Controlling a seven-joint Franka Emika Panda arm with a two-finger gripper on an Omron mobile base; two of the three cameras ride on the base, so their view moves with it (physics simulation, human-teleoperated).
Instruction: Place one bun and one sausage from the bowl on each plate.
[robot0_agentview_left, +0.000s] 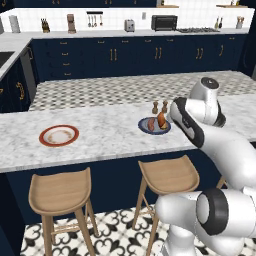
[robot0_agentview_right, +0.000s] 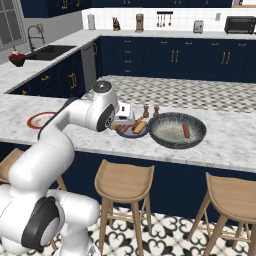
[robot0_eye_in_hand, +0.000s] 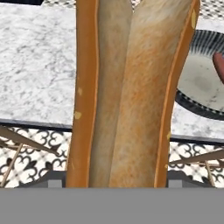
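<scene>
Closest to the hand camera, a split bun stands upright, orange crust on both flanks and a pale cut seam down its middle. It rises from between the finger tips at the bottom edge, so the gripper appears to hold it with its jaws spread fairly wide around the bread. Behind the bun lies marble counter. At the right edge sit a slice of the dark bowl and the tip of a reddish sausage.

The left base view adds what the hand camera misses. The bun is tilted above the blue-rimmed plate, which already carries a sausage. Two small brown shakers stand just behind that plate. The orange-rimmed plate lies well apart to the left.

The right base view shows the bowl whole, just beside the blue-rimmed plate and nearly touching it, with one sausage inside on pale speckled grey. Here the gripper is in plain view just right of the arm's wrist.

The blue-rimmed plate and the bowl sit near the counter's front edge, above the wooden stools. Open marble stretches between the two plates and behind the bowl. Farther back, a patterned floor separates this counter from navy cabinets.
</scene>
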